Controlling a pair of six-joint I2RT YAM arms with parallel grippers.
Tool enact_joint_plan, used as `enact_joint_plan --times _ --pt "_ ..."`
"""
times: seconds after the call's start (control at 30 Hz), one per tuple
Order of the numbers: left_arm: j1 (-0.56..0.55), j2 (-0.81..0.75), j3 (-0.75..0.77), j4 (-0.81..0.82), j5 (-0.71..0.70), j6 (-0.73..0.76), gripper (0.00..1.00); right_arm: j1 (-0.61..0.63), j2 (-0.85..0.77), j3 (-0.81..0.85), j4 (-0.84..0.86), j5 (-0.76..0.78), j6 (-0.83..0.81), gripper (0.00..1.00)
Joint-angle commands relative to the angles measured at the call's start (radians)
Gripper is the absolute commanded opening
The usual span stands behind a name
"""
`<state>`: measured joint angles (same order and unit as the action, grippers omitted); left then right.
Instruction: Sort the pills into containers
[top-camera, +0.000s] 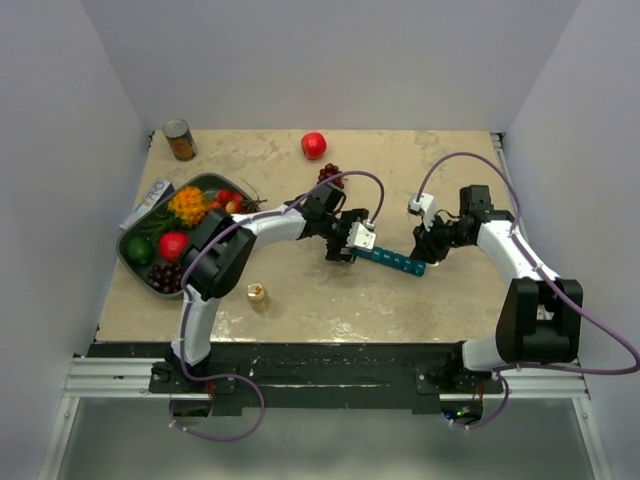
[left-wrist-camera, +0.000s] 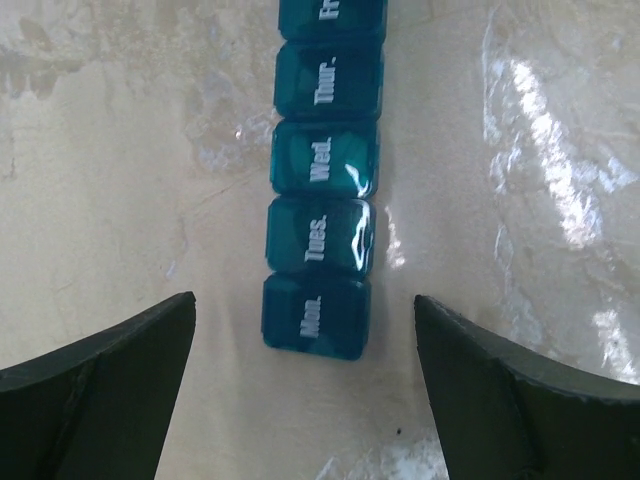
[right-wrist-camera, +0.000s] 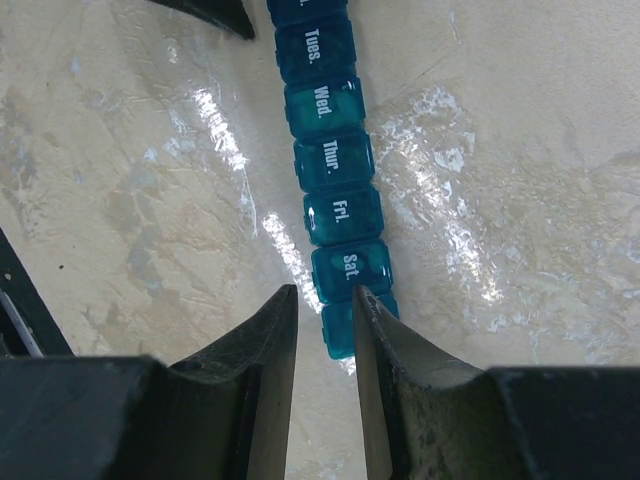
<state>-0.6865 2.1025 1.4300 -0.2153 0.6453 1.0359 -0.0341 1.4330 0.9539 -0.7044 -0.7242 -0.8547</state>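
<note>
The teal-blue pill organiser (top-camera: 392, 262) lies flat on the table between my two grippers, all lids closed. In the left wrist view its Mon. end (left-wrist-camera: 316, 316) sits between my wide-open left gripper (left-wrist-camera: 303, 300), touching neither finger. In the right wrist view the organiser (right-wrist-camera: 333, 160) runs away from me. My right gripper (right-wrist-camera: 324, 292) hovers at its far end with only a narrow gap between the jaws. The right finger (right-wrist-camera: 400, 350) covers part of the last compartment, past Sat. No loose pills show.
A small bottle (top-camera: 258, 295) stands near the front left. A dark green tray (top-camera: 135, 262) with fruit is at the left, beside a white packet (top-camera: 150, 198). A can (top-camera: 180, 140), a red apple (top-camera: 314, 145) and dark grapes (top-camera: 330, 175) sit toward the back.
</note>
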Motion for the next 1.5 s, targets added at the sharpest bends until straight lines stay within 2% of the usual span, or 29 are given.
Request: enact_joint_plan --times 0.0,0.1,0.27,0.3,0.37,0.5,0.7,1.03,1.1,1.17,1.2,1.27,1.47 --pt "-0.028 0.028 0.04 -0.01 0.017 0.03 0.93 -0.026 -0.023 0.034 -0.024 -0.05 -0.024 0.32" --pt "-0.038 0.034 0.041 0.01 -0.007 0.003 0.7 -0.033 -0.017 0.036 -0.03 -0.061 -0.027 0.32" --pt "-0.048 0.04 0.038 0.01 -0.03 -0.016 0.63 -0.036 -0.005 0.036 -0.03 -0.064 -0.017 0.32" --pt "-0.051 0.039 0.037 0.008 -0.032 -0.014 0.58 -0.035 0.0 0.036 -0.029 -0.072 -0.014 0.32" --pt "-0.054 0.039 0.032 0.007 -0.042 -0.019 0.54 -0.035 0.018 0.04 -0.032 -0.081 -0.004 0.32" --pt "-0.061 0.031 0.026 0.001 -0.076 -0.031 0.36 -0.035 0.062 0.06 -0.061 -0.11 0.005 0.3" --pt "-0.065 0.022 0.009 0.001 -0.101 -0.057 0.22 -0.035 0.089 0.077 -0.069 -0.13 0.023 0.29" --pt "-0.073 0.014 -0.006 -0.006 -0.113 -0.088 0.17 -0.035 0.081 0.076 -0.006 -0.104 0.115 0.25" --pt "-0.073 0.016 -0.006 -0.007 -0.116 -0.092 0.17 -0.035 0.105 0.072 0.003 -0.063 0.124 0.2" --pt "-0.073 0.014 -0.005 -0.006 -0.119 -0.096 0.15 -0.03 0.165 0.077 -0.006 -0.025 0.128 0.04" --pt "-0.074 0.014 -0.005 -0.007 -0.122 -0.097 0.13 -0.029 0.187 0.08 -0.015 0.018 0.138 0.01" --pt "-0.074 0.008 -0.006 0.002 -0.133 -0.108 0.0 -0.021 0.252 0.085 -0.021 0.064 0.143 0.0" --pt "-0.076 -0.004 -0.011 0.004 -0.138 -0.111 0.0 -0.013 0.328 0.083 0.008 0.183 0.197 0.0"
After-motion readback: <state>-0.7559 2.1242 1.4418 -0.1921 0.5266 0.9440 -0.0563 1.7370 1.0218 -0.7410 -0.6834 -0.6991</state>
